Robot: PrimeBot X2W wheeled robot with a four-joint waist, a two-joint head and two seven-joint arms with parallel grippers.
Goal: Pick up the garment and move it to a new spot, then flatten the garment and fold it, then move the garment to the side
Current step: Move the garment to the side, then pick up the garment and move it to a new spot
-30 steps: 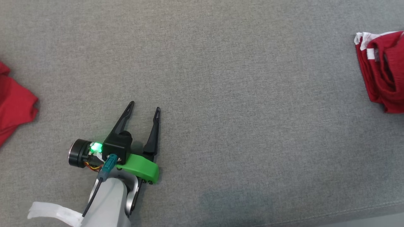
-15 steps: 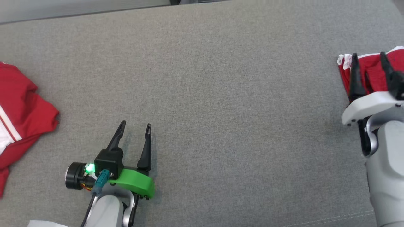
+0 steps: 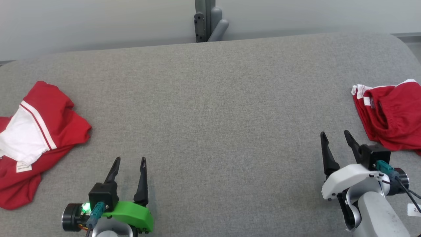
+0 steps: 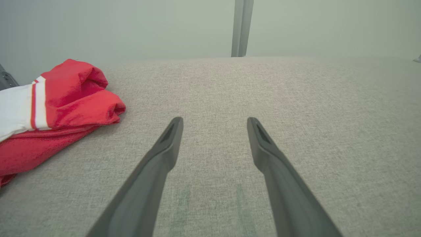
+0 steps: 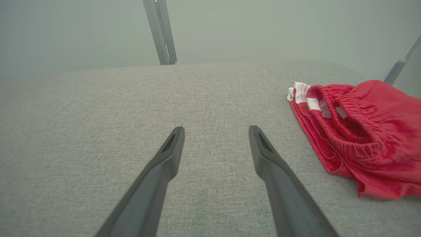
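Observation:
A crumpled red garment with a white panel (image 3: 36, 131) lies at the left of the grey padded table (image 3: 210, 108); it also shows in the left wrist view (image 4: 65, 108). A folded red garment with white trim (image 3: 391, 118) rests at the right edge, seen too in the right wrist view (image 5: 365, 138). My left gripper (image 3: 130, 159) stands open near the front, to the right of the crumpled one, nothing between its fingers (image 4: 214, 120). My right gripper (image 3: 334, 133) is open and empty (image 5: 216, 129), just left of and nearer than the folded garment, apart from it.
A grey post (image 3: 205, 19) rises behind the table's far edge against a pale wall. The wide middle of the grey fabric lies bare between the two garments. The table's right end curves away beyond the folded garment.
The head camera has tilted up, showing more of the table. My right gripper, over the folded garment half a second ago, now stands back from it, open. The left gripper stays open.

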